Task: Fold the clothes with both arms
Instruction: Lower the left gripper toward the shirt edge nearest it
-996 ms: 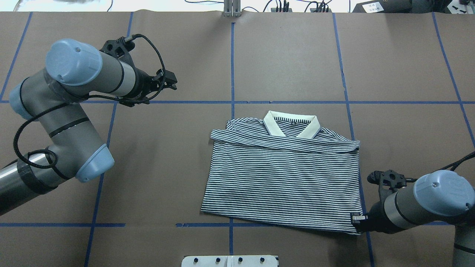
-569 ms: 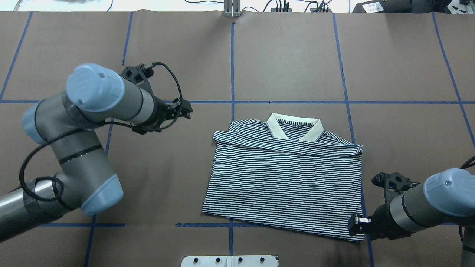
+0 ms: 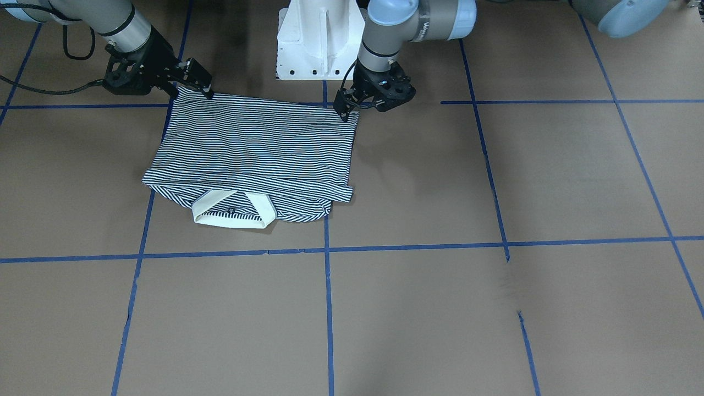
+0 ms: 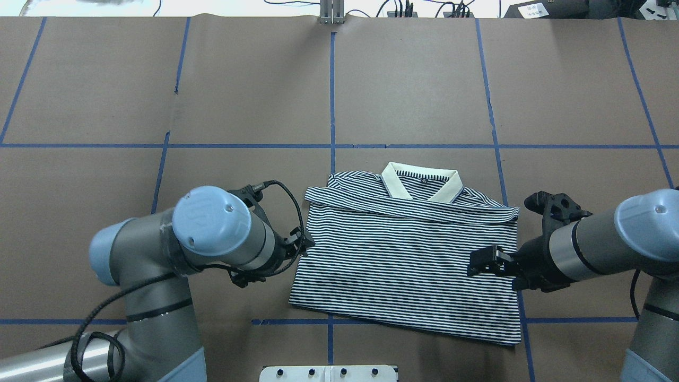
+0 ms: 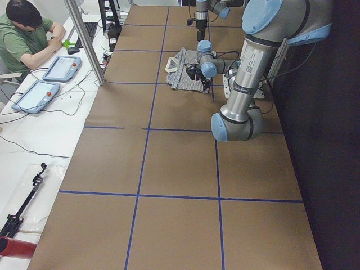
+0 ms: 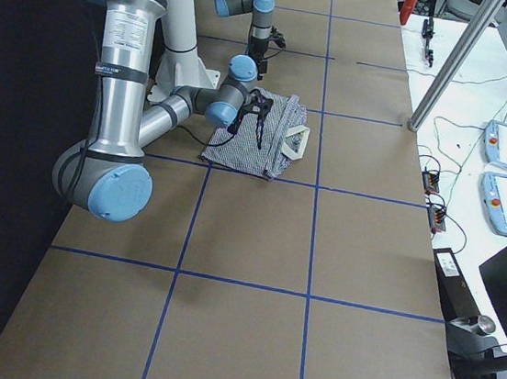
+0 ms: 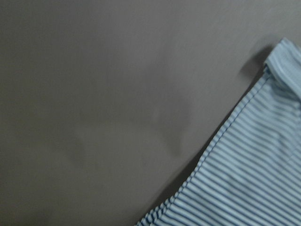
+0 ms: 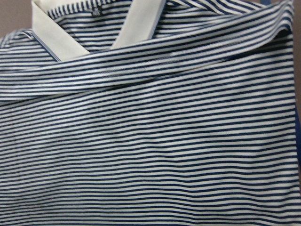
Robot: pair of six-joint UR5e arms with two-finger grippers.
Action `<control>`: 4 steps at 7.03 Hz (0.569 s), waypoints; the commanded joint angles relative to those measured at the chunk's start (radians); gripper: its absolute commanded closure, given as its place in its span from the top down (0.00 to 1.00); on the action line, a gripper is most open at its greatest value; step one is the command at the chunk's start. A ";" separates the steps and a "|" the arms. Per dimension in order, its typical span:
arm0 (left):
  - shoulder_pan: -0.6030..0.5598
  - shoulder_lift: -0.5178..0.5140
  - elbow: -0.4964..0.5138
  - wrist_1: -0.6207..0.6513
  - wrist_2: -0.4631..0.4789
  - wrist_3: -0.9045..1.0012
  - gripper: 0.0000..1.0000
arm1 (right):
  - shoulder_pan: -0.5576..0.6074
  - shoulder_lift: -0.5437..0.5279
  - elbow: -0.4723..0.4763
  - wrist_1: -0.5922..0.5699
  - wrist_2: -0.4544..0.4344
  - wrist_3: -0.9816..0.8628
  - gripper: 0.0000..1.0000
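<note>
Shirt (image 4: pixel 403 265) is lying flat on the brown surface (image 4: pixel 424 79) in front of the robot. Most of it is lying to the right of the centre tape line (image 4: pixel 332 95), and only its left edge is crossing that line. You are looking at it with the cream collar (image 4: pixel 421 183) pointing away from the robot and the hem lying nearest to the base (image 3: pixel 319 38). One folded band is running across the chest, just under the collar.

Your left claw (image 4: pixel 305 245) is reaching to the left edge of the shirt. In the front view its tips are pointing at the hem corner on that side. The left wrist camera is showing only the striped edge and bare surface, with no fingers in it, but this claw is standing wide open and is not gripping the cloth.

Your right claw (image 4: pixel 480 262) is hanging over the right part of the shirt. From the front it is appearing at the hem corner on that side. The right wrist camera is looking down on the stripes and the collar. This claw is not touching the fabric, and it is spread.

At the side desk a person (image 5: pixel 28 34) is sitting beside two tablets (image 5: pixel 48 79).
</note>
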 commanded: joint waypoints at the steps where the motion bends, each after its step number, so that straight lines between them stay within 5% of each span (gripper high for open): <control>1: 0.030 -0.018 0.052 -0.005 0.031 -0.038 1.00 | 0.026 0.022 -0.001 0.000 -0.003 0.000 1.00; 4: 0.048 -0.022 0.072 -0.007 0.031 -0.063 1.00 | 0.036 0.023 -0.009 0.000 -0.005 -0.001 1.00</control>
